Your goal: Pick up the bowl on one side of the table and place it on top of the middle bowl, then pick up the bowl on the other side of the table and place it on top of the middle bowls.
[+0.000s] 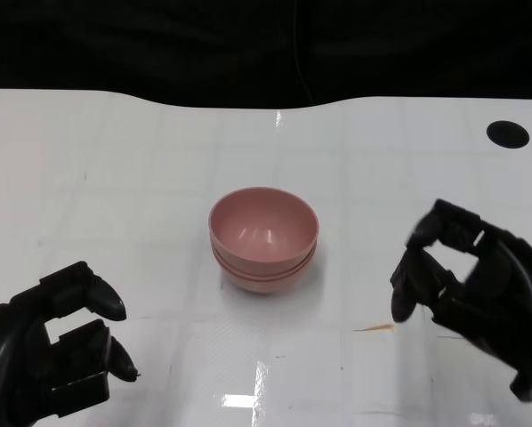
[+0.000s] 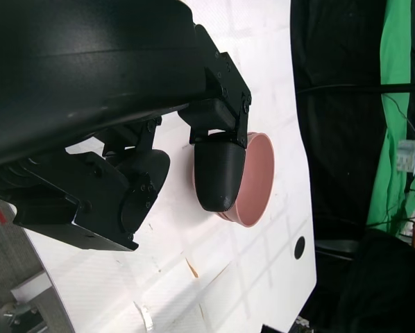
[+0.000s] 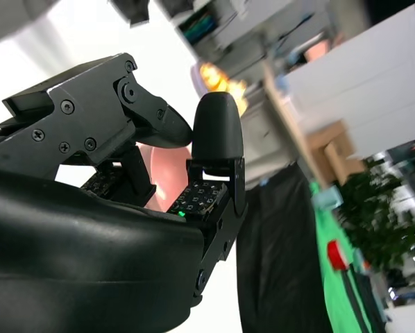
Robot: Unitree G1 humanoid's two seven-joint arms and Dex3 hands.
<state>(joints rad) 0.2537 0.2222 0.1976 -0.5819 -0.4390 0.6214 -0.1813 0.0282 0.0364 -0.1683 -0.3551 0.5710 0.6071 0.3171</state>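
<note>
While black drapes hang behind, white table [image 1: 159, 178] gleams.

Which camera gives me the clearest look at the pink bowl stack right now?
The head view: the pink bowl stack sits whole and unblocked at table centre. The left wrist view shows it partly behind a finger; the right wrist view catches only a blurred pink patch between fingers.

From behind our left hand [image 2: 134, 149] we see its black fingers [image 2: 219, 173] curled and holding nothing, above the white tabletop [image 2: 242, 277]. Past them sit the stacked pink bowls [image 2: 259, 180], partly hidden by one fingertip. A green cloth [image 2: 402, 90] hangs beyond the table's edge.
</note>
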